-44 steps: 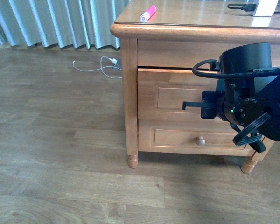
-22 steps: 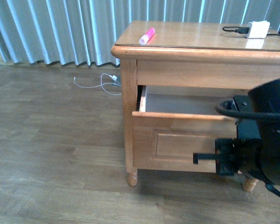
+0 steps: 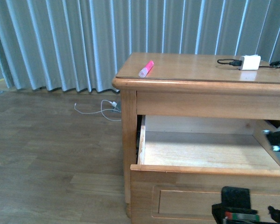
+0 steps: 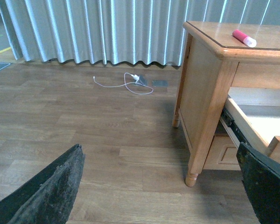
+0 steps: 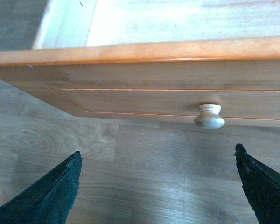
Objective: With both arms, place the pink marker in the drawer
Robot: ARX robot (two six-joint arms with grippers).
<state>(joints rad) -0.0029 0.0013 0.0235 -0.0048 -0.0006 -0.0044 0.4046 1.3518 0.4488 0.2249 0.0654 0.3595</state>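
While drawer stands open, chunky pink marker, paler cap; on dresser

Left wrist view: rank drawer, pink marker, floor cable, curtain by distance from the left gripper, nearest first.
From the left gripper:
1. drawer, open, beside one finger.
2. pink marker on top of the dresser and white cable on the floor: too close to call.
3. curtain, at the back.

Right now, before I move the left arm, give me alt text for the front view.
The top drawer stands pulled open, nothing visible inside. The pink marker lies on the dresser top near its front left corner; a white charger sits back right.
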